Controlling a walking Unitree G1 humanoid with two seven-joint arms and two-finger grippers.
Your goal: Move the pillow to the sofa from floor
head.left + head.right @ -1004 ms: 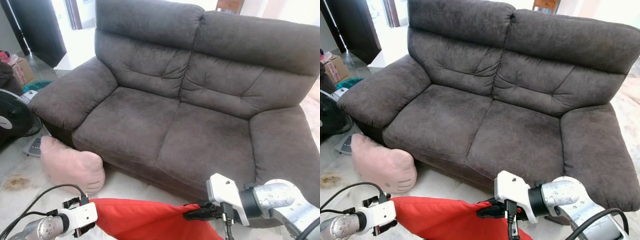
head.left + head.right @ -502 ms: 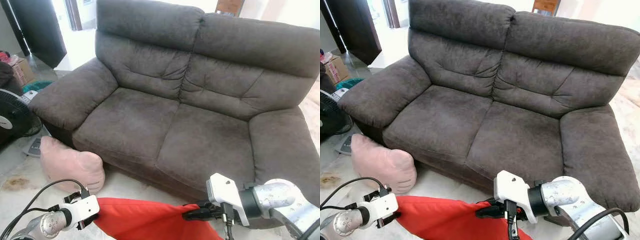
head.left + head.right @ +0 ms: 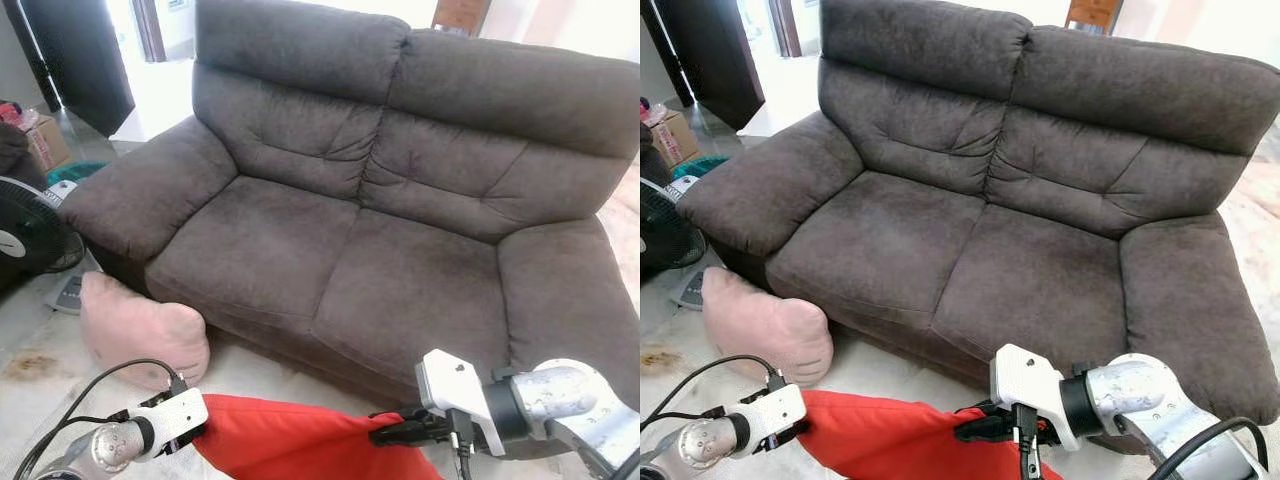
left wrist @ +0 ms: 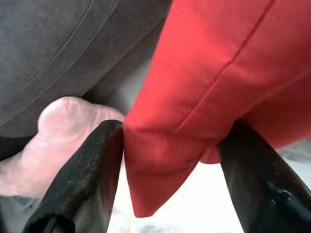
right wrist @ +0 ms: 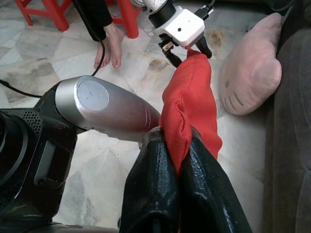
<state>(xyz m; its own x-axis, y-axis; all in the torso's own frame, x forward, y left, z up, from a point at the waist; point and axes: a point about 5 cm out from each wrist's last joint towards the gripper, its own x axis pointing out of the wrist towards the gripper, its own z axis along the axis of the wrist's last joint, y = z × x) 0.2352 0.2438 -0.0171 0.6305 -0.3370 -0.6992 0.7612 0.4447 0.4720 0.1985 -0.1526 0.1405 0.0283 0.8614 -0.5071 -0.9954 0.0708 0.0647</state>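
Note:
A red pillow hangs between my two grippers, low in front of the dark grey sofa. My left gripper is open around the pillow's left corner; in the left wrist view that red corner sits between the two black fingers. My right gripper is shut on the pillow's right edge, and the right wrist view has the fabric pinched between its fingers. A second, pink pillow lies on the floor against the sofa's front left corner.
A black fan and a cardboard box stand to the left of the sofa. Behind me on the tiled floor are a person's bare foot and red stool legs. Both sofa seats are bare.
My left gripper has shifted a little to the right at the red pillow's corner. My right gripper has barely moved. It keeps its hold.

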